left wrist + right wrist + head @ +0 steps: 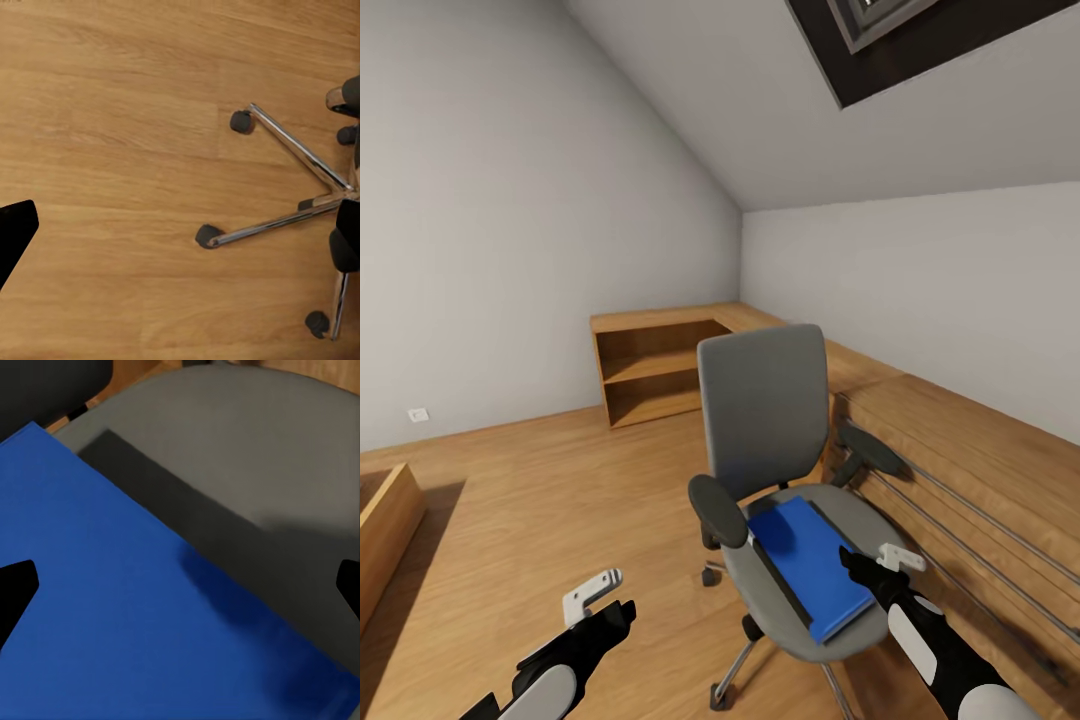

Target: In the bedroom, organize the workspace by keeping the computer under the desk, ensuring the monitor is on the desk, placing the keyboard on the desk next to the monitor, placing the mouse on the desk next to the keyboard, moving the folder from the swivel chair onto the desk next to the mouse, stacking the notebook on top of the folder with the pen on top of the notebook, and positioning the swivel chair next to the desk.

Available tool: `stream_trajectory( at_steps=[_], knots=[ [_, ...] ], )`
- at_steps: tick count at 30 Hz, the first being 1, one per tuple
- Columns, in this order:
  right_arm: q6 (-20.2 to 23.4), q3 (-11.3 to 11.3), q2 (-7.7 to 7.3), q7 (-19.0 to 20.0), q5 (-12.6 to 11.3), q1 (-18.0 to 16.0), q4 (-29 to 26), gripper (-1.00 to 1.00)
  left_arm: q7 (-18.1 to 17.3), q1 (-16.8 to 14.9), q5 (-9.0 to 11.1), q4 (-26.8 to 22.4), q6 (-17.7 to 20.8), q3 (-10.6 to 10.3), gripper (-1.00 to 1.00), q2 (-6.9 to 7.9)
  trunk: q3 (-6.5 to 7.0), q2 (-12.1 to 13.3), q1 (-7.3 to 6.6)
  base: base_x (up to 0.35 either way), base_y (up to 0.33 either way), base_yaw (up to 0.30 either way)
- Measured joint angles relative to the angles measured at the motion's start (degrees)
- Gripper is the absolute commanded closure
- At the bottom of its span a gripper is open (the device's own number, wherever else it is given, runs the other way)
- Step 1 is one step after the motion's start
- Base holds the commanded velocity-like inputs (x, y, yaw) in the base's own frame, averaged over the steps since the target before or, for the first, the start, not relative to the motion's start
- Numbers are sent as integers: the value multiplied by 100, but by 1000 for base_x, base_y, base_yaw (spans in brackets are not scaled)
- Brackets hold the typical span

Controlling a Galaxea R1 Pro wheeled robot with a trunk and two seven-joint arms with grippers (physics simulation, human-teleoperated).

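**A:** While the right gripper (867,563) hangs over the seat, how do its black fingers stand?

**B:** Spread apart, as far as the right wrist view tells: one dark fingertip (15,589) shows at each edge of that picture, with nothing between them. It grasps nothing. The flat bright blue rectangular folder (127,607) lies directly beneath it, one finger over the blue and the other out over bare grey cushion.

**A:** So which way does the folder lie from that gripper?

**B:** Under it and reaching away toward the robot's left and toward the backrest. In the head view the folder (805,562) rests flat on the seat of the grey upholstered swivel chair (765,410), its long axis running from the backrest toward the front rim of the seat, slightly slanted. A black edge runs down its left long side. The gripper sits at its right long edge, near the front corner.

**A:** And the left gripper (605,605)?

**B:** Well apart from the chair, over the light wood floor (112,112); its wrist camera looks down on the chair's chrome five-star base (300,202). I cannot tell whether it is parted or closed.

**A:** Then the right arm is nearer.

**B:** Clearly. I judge the pick turns on getting a finger under that thin right edge.
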Motion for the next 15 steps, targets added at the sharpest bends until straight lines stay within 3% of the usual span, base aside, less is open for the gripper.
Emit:
stream_trajectory(
  at_steps=[8,15],
  knots=[
    [0,0,2,0,0,0,0,-100,3,0,3,0,0,-12,-100,0,0,0,-1,149,0,0],
    [0,5,5,3,6,0,-3,-100,0,0,6,0,0,-33,-100,0,0,0,0,48,0,0]
  ],
)
